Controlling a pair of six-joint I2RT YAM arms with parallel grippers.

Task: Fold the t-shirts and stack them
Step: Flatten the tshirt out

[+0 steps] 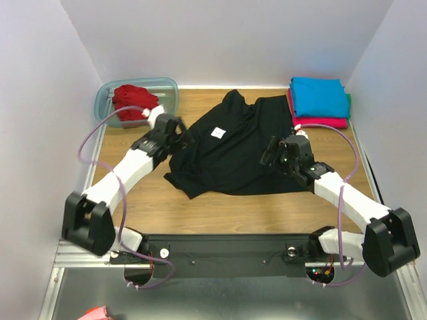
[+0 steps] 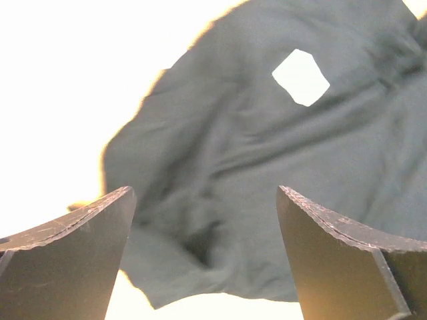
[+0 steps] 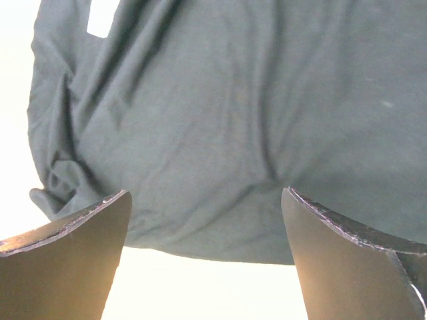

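A black t-shirt (image 1: 227, 147) lies spread and rumpled in the middle of the wooden table, a white label (image 1: 218, 133) showing near its collar. My left gripper (image 1: 184, 138) hovers open over its left edge; the left wrist view shows the dark cloth (image 2: 267, 167) and the label (image 2: 301, 78) between the spread fingers. My right gripper (image 1: 269, 152) stands open over the shirt's right part; its wrist view shows the cloth's hem (image 3: 220, 133). A red t-shirt (image 1: 133, 101) is bunched in the tub. A folded turquoise t-shirt (image 1: 319, 97) lies on a folded magenta one (image 1: 327, 122) at the back right.
The translucent blue-grey tub (image 1: 167, 90) stands at the back left corner. White walls close in the table on three sides. Purple cables (image 1: 87, 143) loop beside each arm. Bare wood (image 1: 220, 210) shows in front of the black shirt.
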